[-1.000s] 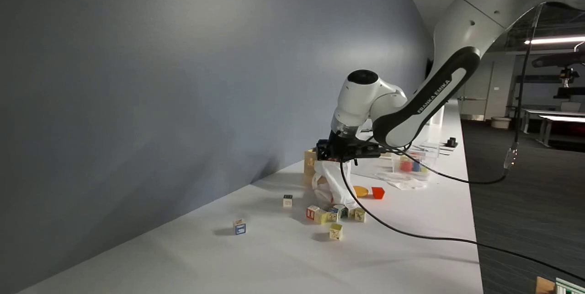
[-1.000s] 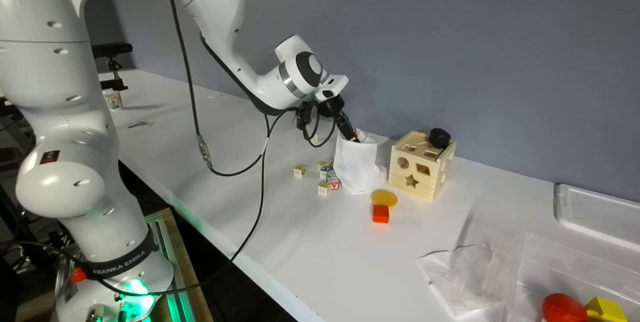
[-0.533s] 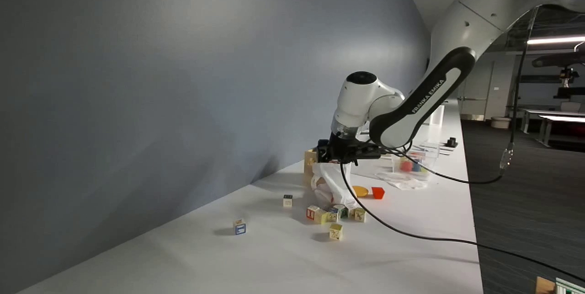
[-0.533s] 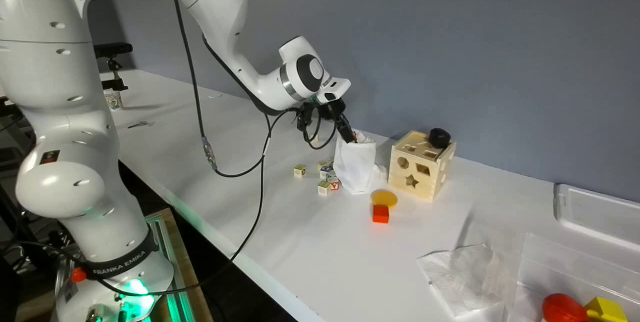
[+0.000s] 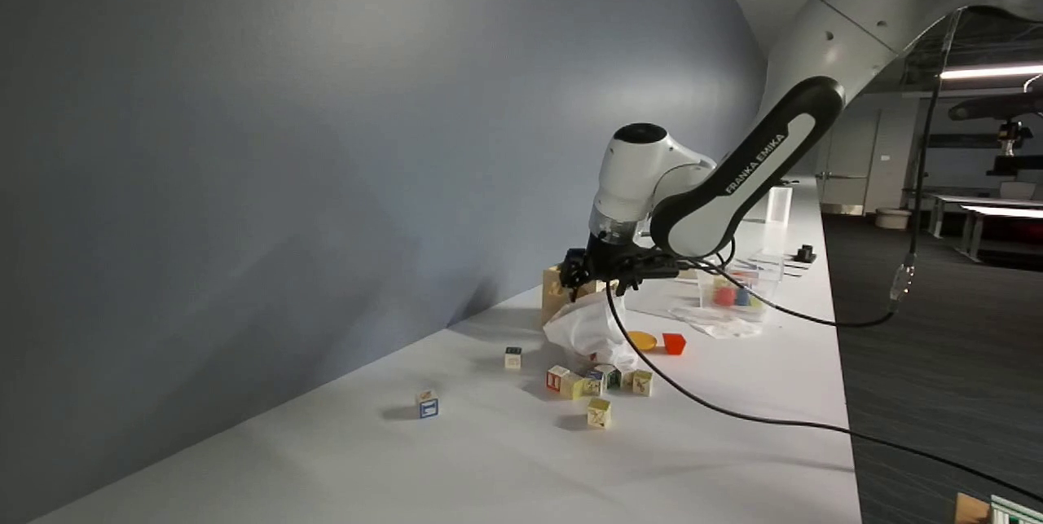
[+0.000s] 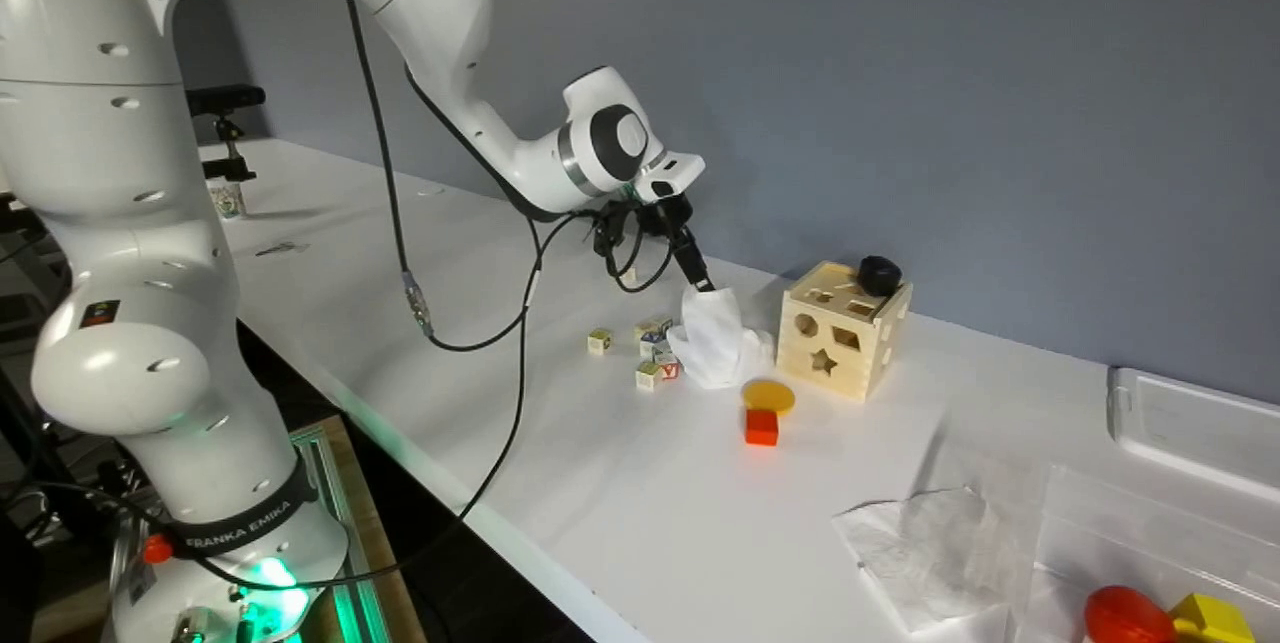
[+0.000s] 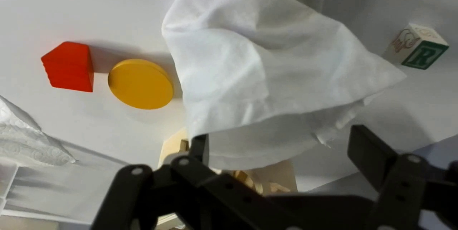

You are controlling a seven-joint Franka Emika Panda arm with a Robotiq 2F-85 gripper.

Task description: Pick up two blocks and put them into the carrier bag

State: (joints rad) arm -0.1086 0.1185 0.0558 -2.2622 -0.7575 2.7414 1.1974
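Bag (image 7: 257, 65), white cloth: slumped and creased on the pale surface (image 5: 367, 475), mouth on the side of the end effector (image 7: 279, 140); contents hidden. End effector, black: released, its two fingers (image 7: 372, 156) wide apart at the mouth of the bag, one meeting the hem in the wrist view. Letter blocks (image 5: 593, 383), wooden: a cluster just beside the bag; contact cannot be told. Block with a green R (image 7: 425, 55): near the bag, apart from it. Loose block (image 5: 599, 414), pale: past the cluster, near the bag. Blue-lettered block (image 5: 428, 406): well apart from the bag. Shape box (image 6: 838, 333), plain wood with cut-outs: just beside the bag, a black piece (image 6: 879, 275) on top. Disc (image 7: 141, 84), yellow: near the bag. Red piece (image 7: 68, 68): beyond the disc, counting from the bag. Paper (image 6: 925, 555), white, crumpled: well apart from the bag. Clear tub (image 6: 1120, 528), containing red and yellow pieces (image 6: 1130, 615): farther from the bag than the paper.
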